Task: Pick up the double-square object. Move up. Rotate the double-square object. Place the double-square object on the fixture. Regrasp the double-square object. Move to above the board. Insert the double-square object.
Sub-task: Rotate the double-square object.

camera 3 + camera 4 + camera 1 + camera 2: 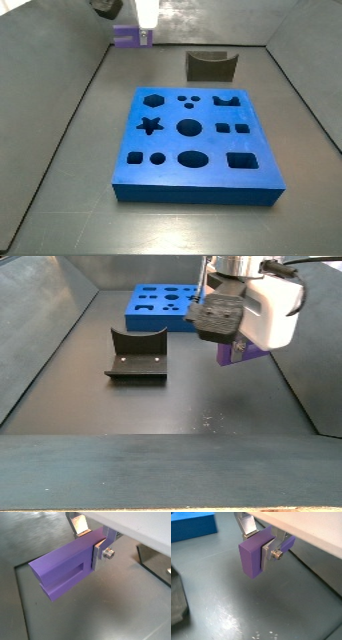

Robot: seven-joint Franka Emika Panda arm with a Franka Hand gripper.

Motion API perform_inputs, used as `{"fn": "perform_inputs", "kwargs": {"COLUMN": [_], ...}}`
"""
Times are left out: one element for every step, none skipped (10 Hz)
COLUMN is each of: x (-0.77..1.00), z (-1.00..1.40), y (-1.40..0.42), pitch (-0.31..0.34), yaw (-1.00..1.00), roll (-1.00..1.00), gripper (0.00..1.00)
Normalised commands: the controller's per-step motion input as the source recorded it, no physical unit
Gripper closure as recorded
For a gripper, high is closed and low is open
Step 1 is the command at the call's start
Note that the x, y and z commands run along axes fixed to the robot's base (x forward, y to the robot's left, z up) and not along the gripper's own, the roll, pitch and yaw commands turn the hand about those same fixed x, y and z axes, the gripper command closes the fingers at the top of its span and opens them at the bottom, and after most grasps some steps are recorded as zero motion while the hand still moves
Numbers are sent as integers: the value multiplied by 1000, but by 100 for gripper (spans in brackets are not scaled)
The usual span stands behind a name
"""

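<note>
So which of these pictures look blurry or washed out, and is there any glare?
In a side view the hand and the purple double-square object it holds are washed out and soft near the picture's edge, while the blue board is sharp; in a wrist view pale glare spots shine on the floor; in the other side view the near foreground is a blurred dark band.

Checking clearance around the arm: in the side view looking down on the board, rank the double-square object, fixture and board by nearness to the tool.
1. Double-square object: held in the tool.
2. Fixture: beside it, at the back.
3. Board: farthest, toward the front.
</note>
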Motion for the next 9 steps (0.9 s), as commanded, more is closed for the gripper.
{"fn": "perform_inputs", "kwargs": {"x": [-4, -4, -4, -4, -5, -5, -5, -5, -5], "z": [-1, -1, -1, -1, -1, -1, -2, -2, -2], "y": [17, 17, 17, 17, 17, 17, 17, 17, 17], "pitch": [0, 0, 0, 0, 0, 0, 0, 0, 0], "yaw": [-1000, -1000, -1000, -1000, -1000, -1000, -1000, -1000, -1000], "roll": [-3, -3, -4, -4, -4, -4, -4, -5, -5], "gripper": [100, 100, 100, 100, 100, 100, 100, 100, 100]}}
